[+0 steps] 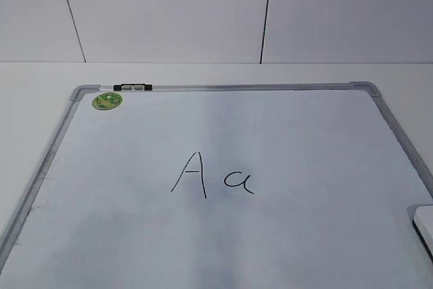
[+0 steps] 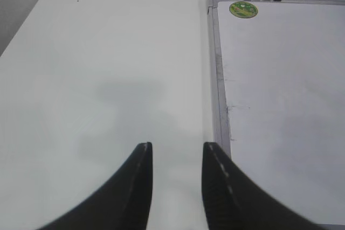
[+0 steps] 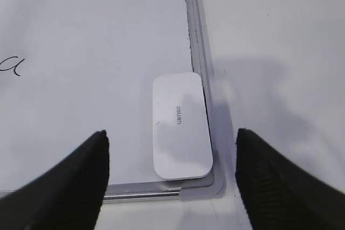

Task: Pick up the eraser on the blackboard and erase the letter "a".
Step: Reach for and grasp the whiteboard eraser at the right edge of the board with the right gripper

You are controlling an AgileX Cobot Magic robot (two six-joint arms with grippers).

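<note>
Black right claw [image 3: 171,157] gapes wide, empty, above the eraser [image 3: 180,126]; left claw [image 2: 177,160] part-open, empty.

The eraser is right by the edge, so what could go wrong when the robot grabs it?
1. The eraser lies against the board's metal frame, so one of the open right jaws might hit the frame and miss.
2. The small "a" sits close beside the big "A"; a wide wipe might smudge both.

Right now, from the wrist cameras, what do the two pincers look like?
Only the fingers show. The left pincer has two matte black, curved, tapering fingers with a pale dotted line along their inner edges. The right pincer has two black fingers with fine ribbing. No cables, labels or arm links show.
</note>
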